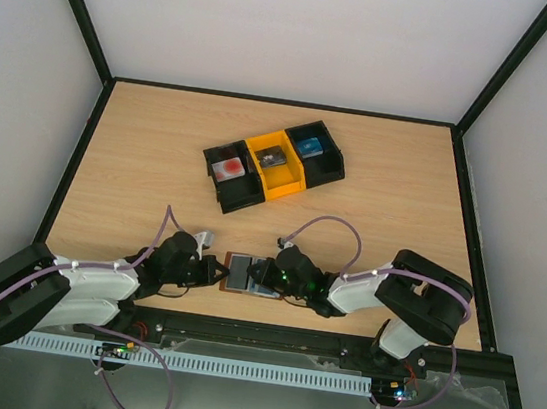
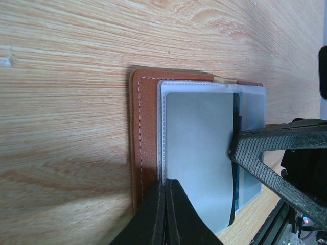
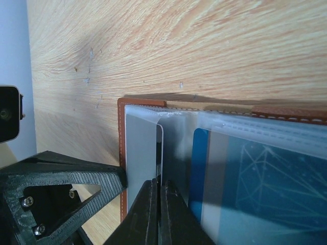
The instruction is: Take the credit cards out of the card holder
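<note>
The brown leather card holder (image 1: 240, 273) lies open on the table between my two grippers. In the left wrist view its leather edge (image 2: 145, 132) and pale clear sleeve (image 2: 196, 153) fill the middle. My left gripper (image 2: 167, 190) is shut, pinching the sleeve's near-left edge. My right gripper (image 3: 159, 188) is shut on the thin edge of the dark grey card (image 3: 174, 153) at the holder's middle. That card shows as a dark strip (image 2: 236, 117) in the left wrist view. The blue card (image 3: 265, 189) lies inside the clear sleeve to the right.
Three joined bins stand at the back: black (image 1: 230, 174) with a red thing, orange (image 1: 275, 164), and black (image 1: 314, 152) with a blue thing. The table's near edge and a black rail (image 1: 267, 333) run just in front of the holder.
</note>
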`<state>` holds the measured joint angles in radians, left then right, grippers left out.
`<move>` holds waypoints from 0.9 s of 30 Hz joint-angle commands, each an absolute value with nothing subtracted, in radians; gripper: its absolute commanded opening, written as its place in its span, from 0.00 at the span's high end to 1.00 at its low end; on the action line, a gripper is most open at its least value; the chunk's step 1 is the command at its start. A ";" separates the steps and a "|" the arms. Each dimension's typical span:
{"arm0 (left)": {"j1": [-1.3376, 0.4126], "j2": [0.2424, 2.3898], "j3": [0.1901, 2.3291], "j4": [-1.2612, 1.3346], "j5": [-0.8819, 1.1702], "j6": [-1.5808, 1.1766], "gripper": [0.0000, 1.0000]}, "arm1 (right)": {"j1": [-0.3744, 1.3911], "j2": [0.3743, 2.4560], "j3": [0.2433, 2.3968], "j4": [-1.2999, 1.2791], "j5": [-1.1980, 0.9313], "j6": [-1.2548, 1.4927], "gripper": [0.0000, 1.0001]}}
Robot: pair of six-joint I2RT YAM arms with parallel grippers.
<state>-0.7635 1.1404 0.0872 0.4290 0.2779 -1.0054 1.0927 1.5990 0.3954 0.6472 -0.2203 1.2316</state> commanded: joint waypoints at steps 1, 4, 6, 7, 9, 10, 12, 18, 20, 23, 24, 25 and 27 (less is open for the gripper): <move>-0.762 1.163 0.064 0.267 0.182 -0.987 0.97 | 1.100 1.564 0.371 0.659 -0.206 1.231 0.98; -0.762 1.161 0.062 0.267 0.181 -0.987 0.97 | 1.100 1.551 0.360 0.648 -0.197 1.231 0.98; -0.762 1.163 0.061 0.265 0.175 -0.984 0.97 | 1.100 1.542 0.352 0.653 -0.193 1.236 0.98; -0.762 1.165 0.061 0.264 0.174 -0.983 0.97 | 1.100 1.539 0.348 0.655 -0.194 1.237 0.98; -0.762 1.167 0.061 0.265 0.172 -0.982 0.97 | 1.100 1.529 0.341 0.652 -0.191 1.238 0.98; -0.762 1.168 0.060 0.266 0.171 -0.982 0.97 | 1.100 1.522 0.339 0.650 -0.188 1.238 0.98; -0.762 1.169 0.061 0.265 0.169 -0.983 0.97 | 1.100 1.510 0.333 0.645 -0.182 1.237 0.98; -0.762 1.164 0.058 0.265 0.171 -0.987 0.97 | 1.098 1.490 0.323 0.634 -0.175 1.241 0.97; -0.762 1.162 0.057 0.268 0.174 -0.989 0.97 | 1.099 1.496 0.319 0.657 -0.188 1.251 0.96; -0.762 1.160 0.057 0.271 0.175 -0.991 0.97 | 1.098 1.534 0.304 0.748 -0.236 1.286 0.98; -0.762 1.160 0.057 0.272 0.175 -0.992 0.97 | 1.098 1.541 0.300 0.776 -0.246 1.299 0.98; -0.762 1.160 0.057 0.273 0.174 -0.993 0.97 | 1.098 1.553 0.298 0.799 -0.251 1.308 0.98; -0.762 1.157 0.056 0.273 0.175 -0.997 0.97 | 1.098 1.563 0.300 0.811 -0.250 1.318 0.98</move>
